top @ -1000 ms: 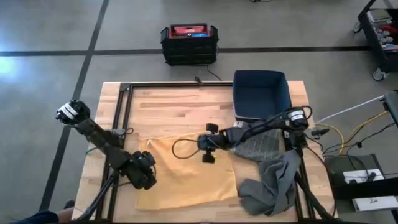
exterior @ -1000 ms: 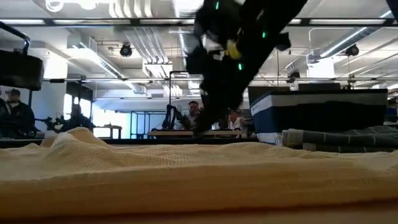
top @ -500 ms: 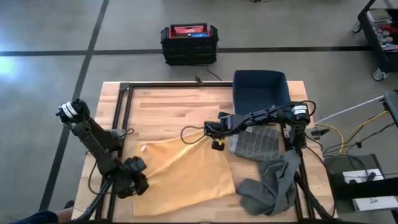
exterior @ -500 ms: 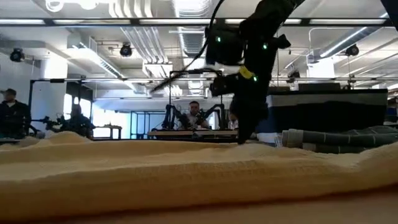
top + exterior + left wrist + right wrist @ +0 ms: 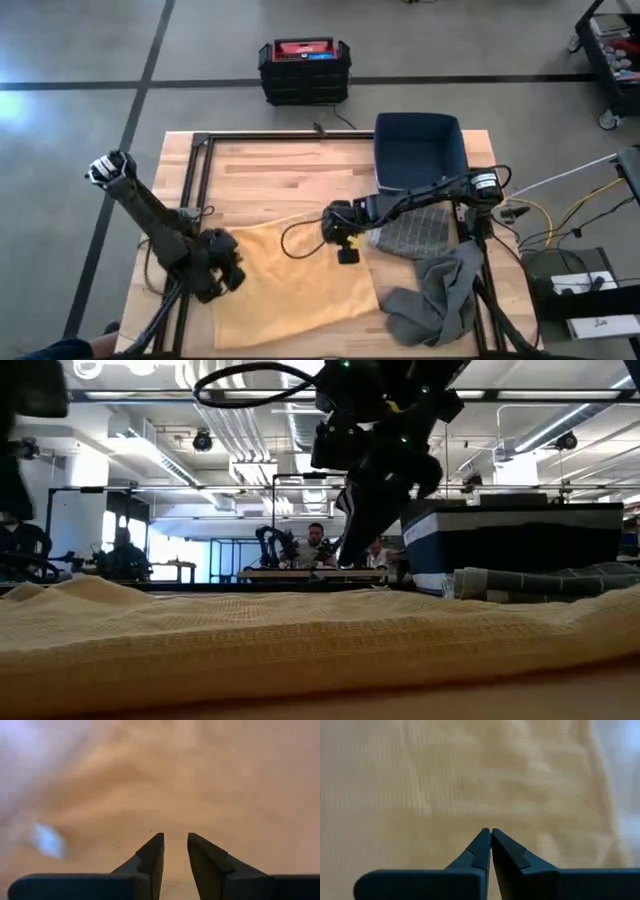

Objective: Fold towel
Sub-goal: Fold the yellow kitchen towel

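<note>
Yellow towel (image 5: 300, 280): lies spread and slightly rumpled on the wooden table (image 5: 270, 170), covering the middle of the near half and reaching toward the near edge. Left gripper (image 5: 222, 268): over the towel's left edge, fingers (image 5: 152, 855) a narrow gap apart with nothing between them, pointed at the cloth. Right gripper (image 5: 345, 245): over the towel's far right corner, fingers (image 5: 482, 845) pressed together tip to tip above the weave, nothing visibly pinched. Navy bin (image 5: 420, 150): at the table's far right corner. Folded grey towel (image 5: 415, 232): just in front of the bin. Loose grey cloth (image 5: 435, 295): heaped at the near right corner, beside the yellow towel.
</note>
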You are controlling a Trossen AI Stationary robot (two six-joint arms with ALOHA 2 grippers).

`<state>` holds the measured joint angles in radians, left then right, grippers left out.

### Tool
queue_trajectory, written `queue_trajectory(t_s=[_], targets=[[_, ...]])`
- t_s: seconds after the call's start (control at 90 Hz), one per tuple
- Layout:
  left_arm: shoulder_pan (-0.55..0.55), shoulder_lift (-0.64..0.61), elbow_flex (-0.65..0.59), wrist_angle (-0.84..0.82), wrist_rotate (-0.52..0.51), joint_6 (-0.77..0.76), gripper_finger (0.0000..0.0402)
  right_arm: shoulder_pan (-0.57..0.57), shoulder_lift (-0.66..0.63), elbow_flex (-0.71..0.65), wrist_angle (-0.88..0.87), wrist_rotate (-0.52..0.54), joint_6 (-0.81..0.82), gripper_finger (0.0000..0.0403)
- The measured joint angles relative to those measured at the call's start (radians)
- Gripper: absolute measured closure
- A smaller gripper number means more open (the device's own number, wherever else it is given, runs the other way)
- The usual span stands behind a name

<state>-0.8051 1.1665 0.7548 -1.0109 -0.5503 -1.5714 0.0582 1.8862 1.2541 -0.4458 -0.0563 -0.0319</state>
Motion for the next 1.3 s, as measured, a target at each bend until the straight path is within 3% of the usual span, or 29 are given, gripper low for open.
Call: queue_trajectory(t_s=[0.144,0.311,0.433,0.578,0.733,0.922,1.144,1.3], targets=[[0.194,-0.067,-0.026,-0.037,0.083,0.165,0.0327,0.044,0.000,-0.049,0.026,0.006,0.065,0.0401],[0.402,-0.104,-0.146,0.126,0.238,0.404,0.0327,0.084,0.000,-0.095,0.050,0.005,0.102,0.0401],[0.493,-0.098,-0.227,0.178,0.312,0.447,0.0327,0.084,-0.001,-0.141,0.081,0.032,0.143,0.0401],[0.530,-0.090,-0.303,0.190,0.321,0.433,0.0327,0.080,-0.006,-0.168,0.087,0.053,0.145,0.0401],[0.537,-0.097,-0.310,0.204,0.338,0.432,0.0327,0.076,-0.019,-0.094,0.031,0.074,0.083,0.0401],[0.535,-0.104,-0.241,0.206,0.356,0.464,0.0327,0.000,-0.070,-0.032,0.062,0.266,-0.016,0.0401],[0.531,-0.101,-0.267,0.204,0.337,0.462,0.0327,-0.166,-0.052,-0.087,0.065,0.270,-0.021,0.0401],[0.524,-0.100,-0.313,0.211,0.377,0.432,0.0327,-0.198,-0.056,-0.132,0.069,0.261,-0.021,0.0401]])
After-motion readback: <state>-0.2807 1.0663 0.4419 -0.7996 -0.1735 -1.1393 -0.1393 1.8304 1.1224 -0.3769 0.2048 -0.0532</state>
